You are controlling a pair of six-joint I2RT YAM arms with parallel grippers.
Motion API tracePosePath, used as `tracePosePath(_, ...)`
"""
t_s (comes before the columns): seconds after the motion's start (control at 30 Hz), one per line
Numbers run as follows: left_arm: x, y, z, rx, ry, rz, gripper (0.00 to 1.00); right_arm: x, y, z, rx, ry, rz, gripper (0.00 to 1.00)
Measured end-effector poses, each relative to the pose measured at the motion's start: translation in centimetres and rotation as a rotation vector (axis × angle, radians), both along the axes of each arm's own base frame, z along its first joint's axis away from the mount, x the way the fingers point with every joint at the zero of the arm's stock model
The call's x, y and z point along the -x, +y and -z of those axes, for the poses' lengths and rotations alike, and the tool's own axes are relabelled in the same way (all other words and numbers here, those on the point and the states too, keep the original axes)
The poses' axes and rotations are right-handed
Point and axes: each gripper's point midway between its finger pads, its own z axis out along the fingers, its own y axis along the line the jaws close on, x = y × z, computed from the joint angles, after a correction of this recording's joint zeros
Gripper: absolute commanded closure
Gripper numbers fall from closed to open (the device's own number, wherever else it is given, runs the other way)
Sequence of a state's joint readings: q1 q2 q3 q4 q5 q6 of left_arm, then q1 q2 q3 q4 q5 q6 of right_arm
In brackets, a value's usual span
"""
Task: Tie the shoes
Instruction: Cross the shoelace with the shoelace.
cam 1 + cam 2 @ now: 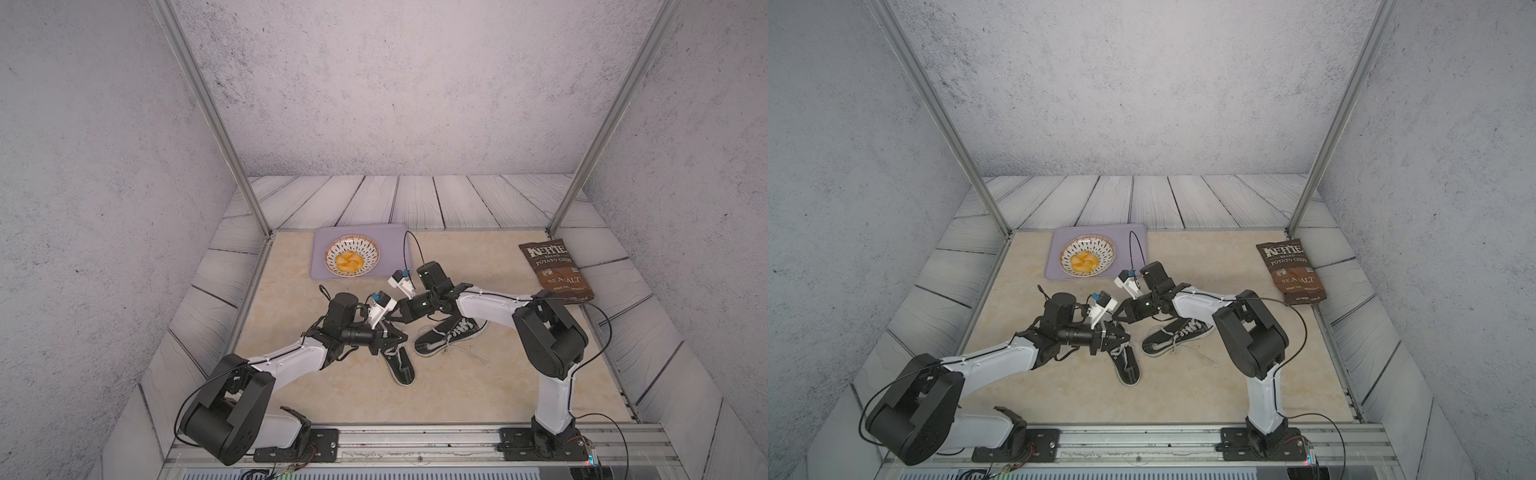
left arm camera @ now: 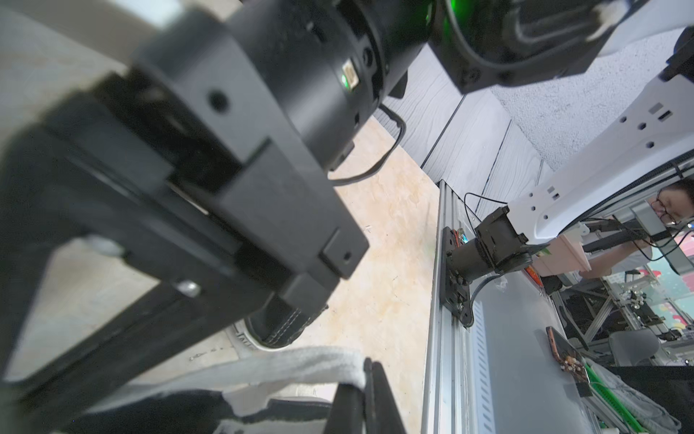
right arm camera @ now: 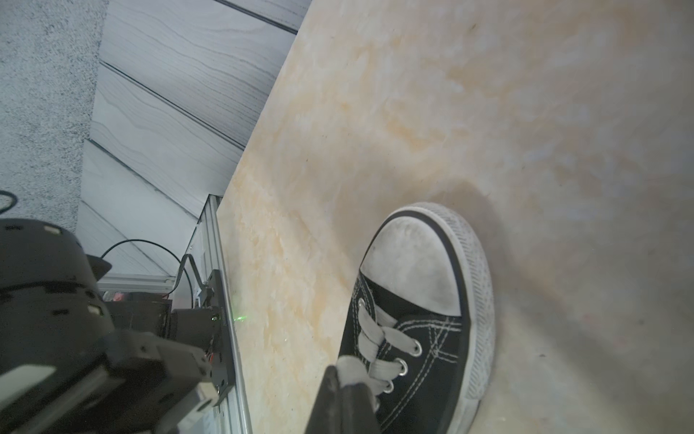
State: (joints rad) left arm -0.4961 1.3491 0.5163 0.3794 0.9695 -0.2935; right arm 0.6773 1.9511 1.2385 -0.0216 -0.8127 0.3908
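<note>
Two black shoes with white toe caps lie mid-table in both top views: one nearer the front, one to the right. My left gripper hovers just over the nearer shoe and is shut on a white lace. My right gripper comes in from the right, tip to tip with the left one. It is shut on a lace end beside the eyelets of a shoe. Its black body fills much of the left wrist view.
A purple tray with a bowl of chips sits at the back left. A brown chip bag lies at the back right. A loose lace trails near the right shoe. An aluminium rail runs along the front edge.
</note>
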Motion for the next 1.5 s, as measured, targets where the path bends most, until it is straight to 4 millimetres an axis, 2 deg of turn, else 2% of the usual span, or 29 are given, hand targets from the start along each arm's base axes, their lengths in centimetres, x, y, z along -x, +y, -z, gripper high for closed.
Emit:
tracePosePath(0.2,-0.6,0.8,0.7,0.013,0.053,-0.049,0.99,0.8,-0.3,0.6,0.015,0.013,-0.035,0.33)
tracePosePath(0.33,-1.1,1.3,1.7,0.009,0.118,-0.084,0.99,0.3,-1.4,1.4,0.055,-0.003,-0.019,0.18)
tracePosePath(0.4,-1.4,1.5,2.0,0.012,0.145,-0.095,0.99,-0.3,-2.4,1.6,0.066,-0.018,0.005,0.09)
tracePosePath(0.47,-1.6,1.6,2.2,0.018,0.17,-0.103,0.99,-0.5,-3.6,1.5,0.068,-0.029,0.032,0.05)
tracePosePath(0.63,-2.0,1.8,2.5,0.029,0.218,-0.121,0.99,-0.2,-5.7,-0.8,-0.008,-0.105,0.076,0.0)
tracePosePath(0.73,-2.0,1.8,2.4,0.038,0.239,-0.121,0.99,0.4,-5.6,-2.5,-0.083,-0.154,0.074,0.0)
tracePosePath(0.83,-2.1,1.7,2.1,0.05,0.253,-0.123,0.99,0.5,-5.6,-3.3,-0.125,-0.188,0.081,0.0)
tracePosePath(1.07,-3.0,2.0,1.6,0.074,0.277,-0.172,1.0,-0.6,-5.8,-3.0,-0.12,-0.221,0.152,0.0)
tracePosePath(1.2,-3.0,2.3,1.8,0.078,0.293,-0.196,0.99,-1.9,-6.2,-3.1,-0.112,-0.223,0.225,0.02)
tracePosePath(1.33,-2.8,2.6,2.0,0.081,0.303,-0.21,0.99,-4.0,-8.0,-2.0,-0.028,-0.208,0.336,0.03)
tracePosePath(1.5,-2.8,2.8,1.7,0.088,0.291,-0.229,1.0,-6.3,-11.2,-0.5,0.066,-0.172,0.487,0.03)
